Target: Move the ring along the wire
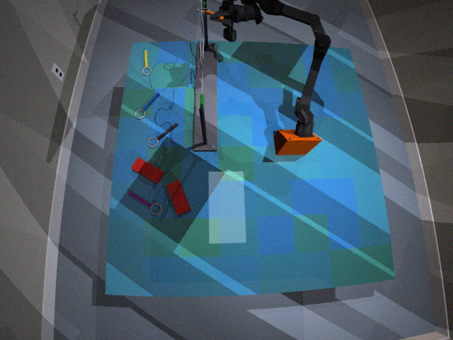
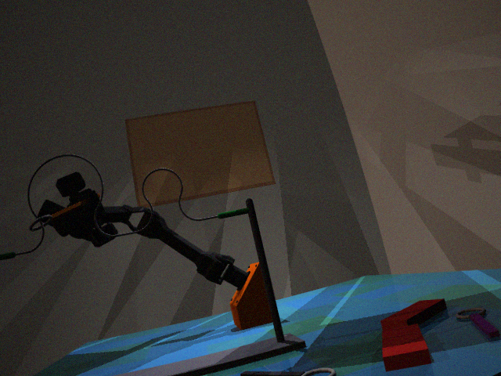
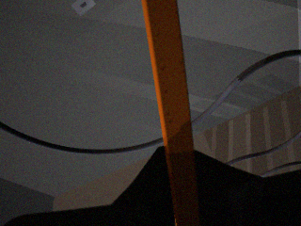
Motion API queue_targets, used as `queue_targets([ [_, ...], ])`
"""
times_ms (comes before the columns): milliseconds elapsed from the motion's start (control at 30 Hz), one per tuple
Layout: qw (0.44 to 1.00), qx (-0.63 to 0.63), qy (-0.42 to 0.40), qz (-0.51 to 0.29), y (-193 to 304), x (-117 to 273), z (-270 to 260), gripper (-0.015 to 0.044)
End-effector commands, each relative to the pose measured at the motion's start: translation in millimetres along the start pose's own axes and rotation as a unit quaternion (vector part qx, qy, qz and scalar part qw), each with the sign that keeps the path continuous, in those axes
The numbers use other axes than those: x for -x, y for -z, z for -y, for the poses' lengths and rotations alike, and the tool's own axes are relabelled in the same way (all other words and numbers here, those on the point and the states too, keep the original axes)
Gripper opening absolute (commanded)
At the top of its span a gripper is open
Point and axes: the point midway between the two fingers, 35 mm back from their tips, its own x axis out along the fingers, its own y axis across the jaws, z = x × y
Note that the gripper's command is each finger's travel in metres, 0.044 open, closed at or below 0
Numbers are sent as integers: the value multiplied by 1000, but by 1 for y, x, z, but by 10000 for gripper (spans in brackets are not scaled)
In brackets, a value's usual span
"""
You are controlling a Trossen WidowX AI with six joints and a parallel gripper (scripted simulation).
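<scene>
My gripper (image 1: 216, 17) (image 2: 56, 215) (image 3: 170, 153) is shut on the orange handle (image 1: 209, 13) (image 2: 69, 208) (image 3: 170, 89), high up near the far end of the wire. The pale ring (image 1: 199, 10) (image 2: 32, 225) appears around the thin grey wire (image 2: 67, 154) (image 3: 94, 151), between the big loop and the far green part (image 2: 6, 255) (image 1: 204, 4). Whether the ring touches the wire cannot be told. The near green part (image 1: 202, 100) (image 2: 233, 213) meets the near post (image 1: 203, 127) (image 2: 264, 267). The far post (image 1: 206, 32) shows only in the top view.
The grey base (image 1: 209, 80) (image 2: 226, 358) carries the posts. Red blocks (image 1: 148, 171) (image 1: 178, 197) (image 2: 404, 344) and loose rings with yellow (image 1: 146, 58), blue (image 1: 151, 101), dark (image 1: 168, 132) and purple (image 1: 139, 199) handles lie on the table. Wire curves pass beside the arm in the exterior view.
</scene>
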Motion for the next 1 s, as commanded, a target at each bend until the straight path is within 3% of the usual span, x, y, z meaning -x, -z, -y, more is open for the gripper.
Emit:
queue_targets([
  [0, 1000, -3, -9, -1, 0, 1, -8, -150],
  [967, 1000, 24, 12, -2, -2, 3, -25, -150],
])
